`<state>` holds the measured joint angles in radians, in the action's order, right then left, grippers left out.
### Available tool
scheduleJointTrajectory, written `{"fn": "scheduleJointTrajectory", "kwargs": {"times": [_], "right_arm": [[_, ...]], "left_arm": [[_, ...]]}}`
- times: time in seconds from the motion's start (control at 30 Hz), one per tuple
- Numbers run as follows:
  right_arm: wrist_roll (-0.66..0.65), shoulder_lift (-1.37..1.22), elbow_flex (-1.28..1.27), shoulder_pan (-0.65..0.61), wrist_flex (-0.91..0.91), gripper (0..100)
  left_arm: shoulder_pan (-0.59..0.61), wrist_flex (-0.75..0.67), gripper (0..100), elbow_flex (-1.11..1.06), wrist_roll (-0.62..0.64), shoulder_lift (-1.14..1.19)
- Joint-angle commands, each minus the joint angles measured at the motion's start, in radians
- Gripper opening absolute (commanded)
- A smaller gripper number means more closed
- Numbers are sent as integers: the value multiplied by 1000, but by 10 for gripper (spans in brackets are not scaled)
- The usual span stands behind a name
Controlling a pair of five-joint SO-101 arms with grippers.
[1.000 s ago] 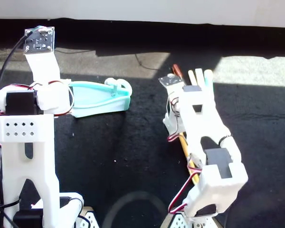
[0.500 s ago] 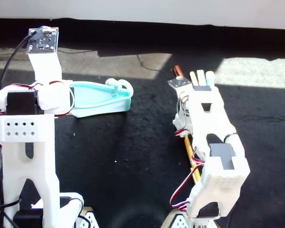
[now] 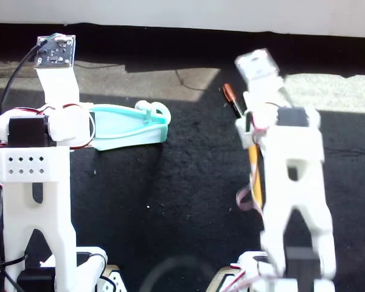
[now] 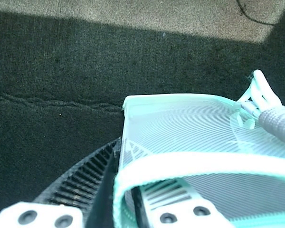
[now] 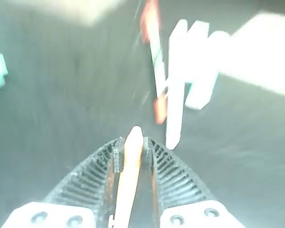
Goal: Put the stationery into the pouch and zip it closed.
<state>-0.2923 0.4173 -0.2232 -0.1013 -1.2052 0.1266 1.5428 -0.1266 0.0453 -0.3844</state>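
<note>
Lying on the dark mat point(image 3: 170, 201), the pouch point(image 3: 128, 125) is being pinched at its rim by the left gripper point(image 4: 126, 164); right of the pouch, the right gripper point(image 5: 133, 142) is clamping a pencil point(image 5: 127, 178); a sunlit patch point(image 3: 140, 85) is showing behind the pouch.

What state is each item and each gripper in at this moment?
pouch: unzipped, mouth open, rim pinched by left gripper.
left gripper: shut on pouch.
pencil: clamped in right gripper.
right gripper: shut on pencil.
pen: loose on table, outside pouch.
white stationery pieces: loose on table.
</note>
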Motion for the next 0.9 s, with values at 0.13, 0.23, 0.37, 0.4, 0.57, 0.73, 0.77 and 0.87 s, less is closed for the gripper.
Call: {"fn": "scheduleJointTrajectory", "kwargs": {"times": [0.13,0.23,0.37,0.4,0.57,0.73,0.77,0.87], "right_arm": [[307,384,45,-173,306,5],[328,463,47,-269,476,5],[328,527,74,-406,596,5],[328,530,94,-433,596,5],[328,527,168,-570,596,5],[325,441,131,-645,595,5],[325,418,128,-648,595,5],[325,351,131,-648,595,5]], "left_arm": [[-2,5,9,-10,-6,8],[-2,5,9,-10,-6,8],[-2,2,9,-10,-3,8],[-2,0,9,-10,-3,8],[-2,-3,9,-4,-3,10],[-2,-41,9,-5,-2,12],[-2,-46,9,-7,-2,12],[-2,-46,9,-2,-2,24]]}}
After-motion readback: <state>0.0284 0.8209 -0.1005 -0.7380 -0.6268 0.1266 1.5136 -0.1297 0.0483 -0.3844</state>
